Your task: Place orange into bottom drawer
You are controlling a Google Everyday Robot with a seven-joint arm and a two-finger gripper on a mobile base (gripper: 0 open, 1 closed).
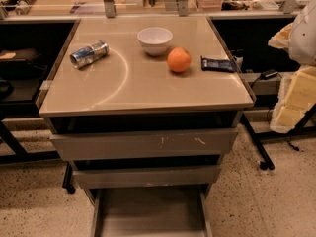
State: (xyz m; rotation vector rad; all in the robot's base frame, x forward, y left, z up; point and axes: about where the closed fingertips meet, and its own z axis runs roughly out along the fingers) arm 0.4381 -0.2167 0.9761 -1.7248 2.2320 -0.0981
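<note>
The orange [178, 59] sits on the beige cabinet top [123, 88], right of centre, just in front and to the right of a white bowl [154, 40]. The bottom drawer [148, 214] is pulled out at the lower edge of the view, and its flat floor shows bare. My gripper [291, 100] hangs at the far right edge, off the side of the cabinet, well right of and below the orange. It holds nothing that I can see.
A crushed silver can [89, 53] lies on its side at the left of the top. A dark snack wrapper [217, 63] lies right of the orange. The scratched upper drawer front [143, 143] and plain middle front [145, 176] sit slightly out. Speckled floor lies on both sides.
</note>
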